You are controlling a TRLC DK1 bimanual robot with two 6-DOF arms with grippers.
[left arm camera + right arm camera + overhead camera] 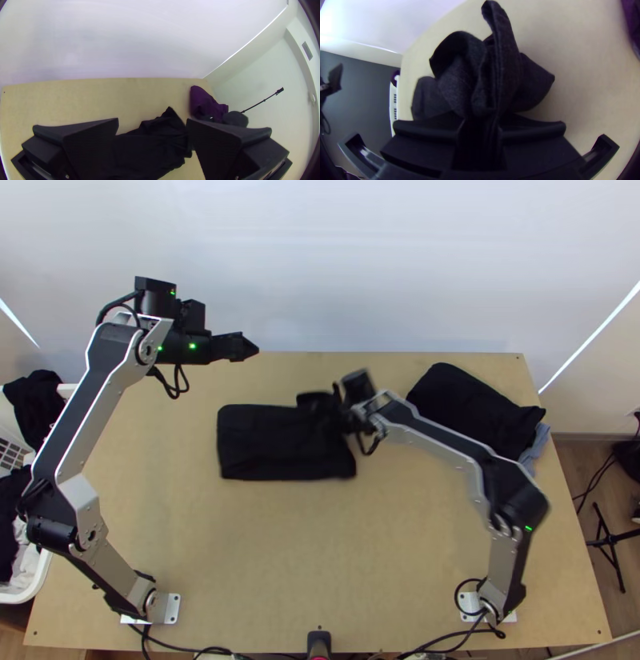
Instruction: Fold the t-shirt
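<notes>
Black cloth t-shirt (264,444) tight in right gripper (322,406), fingers of left gripper (250,350) apart, black cloth pile (470,408) near.

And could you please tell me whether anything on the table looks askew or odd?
Slightly: light-blue cloth sticks out untidily past the folded black cloth, near the table's right edge. The t-shirt bunches at the right gripper, probably just from the grip, as it's already folded.

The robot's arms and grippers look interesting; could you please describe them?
The left arm and right arm have silver-grey links, black joints, looping black cables and small green lights; the left gripper and right gripper each have two wide, flat black fingers.
</notes>
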